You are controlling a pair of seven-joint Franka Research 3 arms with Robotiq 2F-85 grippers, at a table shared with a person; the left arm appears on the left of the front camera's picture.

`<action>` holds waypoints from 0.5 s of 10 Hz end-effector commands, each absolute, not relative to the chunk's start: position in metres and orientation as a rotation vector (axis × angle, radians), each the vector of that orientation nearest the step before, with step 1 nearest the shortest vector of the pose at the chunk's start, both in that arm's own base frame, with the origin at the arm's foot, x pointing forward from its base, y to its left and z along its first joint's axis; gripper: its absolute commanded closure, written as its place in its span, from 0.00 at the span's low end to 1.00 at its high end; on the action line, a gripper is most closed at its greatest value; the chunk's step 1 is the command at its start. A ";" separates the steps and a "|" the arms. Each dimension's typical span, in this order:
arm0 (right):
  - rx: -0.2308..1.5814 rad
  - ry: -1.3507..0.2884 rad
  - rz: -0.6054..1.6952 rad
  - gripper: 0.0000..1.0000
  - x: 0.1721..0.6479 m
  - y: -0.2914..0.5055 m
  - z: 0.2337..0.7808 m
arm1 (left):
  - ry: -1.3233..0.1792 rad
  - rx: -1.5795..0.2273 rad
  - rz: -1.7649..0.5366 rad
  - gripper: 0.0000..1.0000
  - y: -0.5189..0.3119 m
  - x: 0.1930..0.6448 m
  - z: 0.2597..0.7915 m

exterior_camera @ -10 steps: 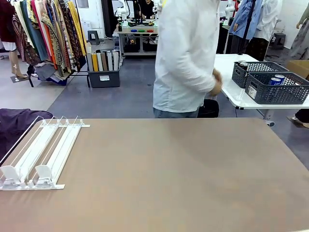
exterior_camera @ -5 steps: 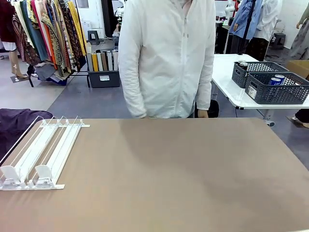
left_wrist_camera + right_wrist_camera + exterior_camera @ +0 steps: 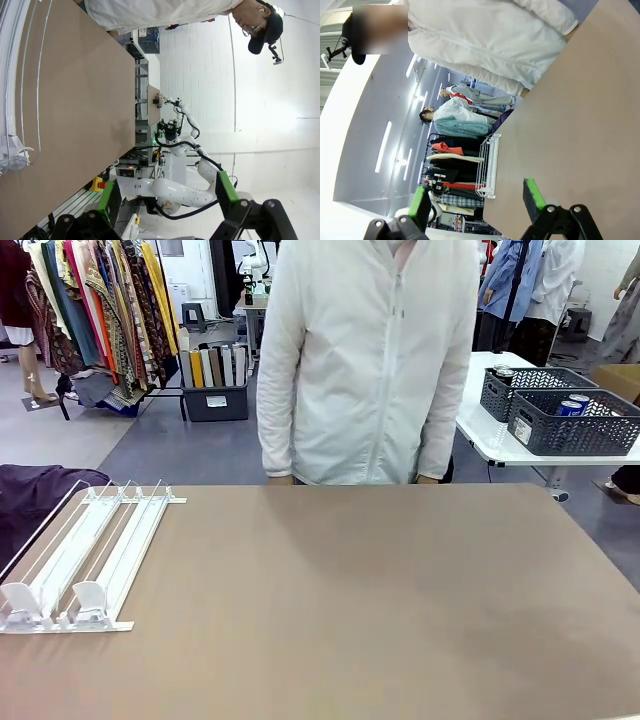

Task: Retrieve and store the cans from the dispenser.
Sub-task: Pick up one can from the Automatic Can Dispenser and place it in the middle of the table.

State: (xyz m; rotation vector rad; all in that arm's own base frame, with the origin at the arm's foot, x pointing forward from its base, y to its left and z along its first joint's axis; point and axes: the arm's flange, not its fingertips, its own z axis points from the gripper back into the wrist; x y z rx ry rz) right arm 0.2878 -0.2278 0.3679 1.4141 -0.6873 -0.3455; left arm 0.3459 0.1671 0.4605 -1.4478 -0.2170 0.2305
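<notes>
Both my jaws stand wide, holding nothing; the dispenser (image 3: 85, 560) looks bare (cans (image 3: 573, 406) sit in a far basket (image 3: 560, 435)), so I'd wait.

Your left pincer (image 3: 167, 200) stands wide open in its wrist view, green-padded fingers (image 3: 109, 202) rising from the bottom edge with nothing between them, held above the counter (image 3: 80, 110). The view is rolled sideways. Your right pincer (image 3: 475, 197) is spread just as wide, green pads (image 3: 532, 196) apart, gripping nothing, also clear of the counter. Farther off in the left wrist view your right arm (image 3: 175, 187) shows, white and bent.
</notes>
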 end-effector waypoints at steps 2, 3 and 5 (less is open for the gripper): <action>1.419 -0.677 -0.345 0.00 0.286 -0.227 0.372 | -0.219 -1.457 0.228 0.00 0.167 0.344 0.463; 1.419 -0.677 -0.345 0.00 0.286 -0.227 0.372 | -0.219 -1.457 0.228 0.00 0.167 0.344 0.463; 1.419 -0.677 -0.345 0.00 0.286 -0.227 0.372 | -0.219 -1.457 0.228 0.00 0.167 0.344 0.463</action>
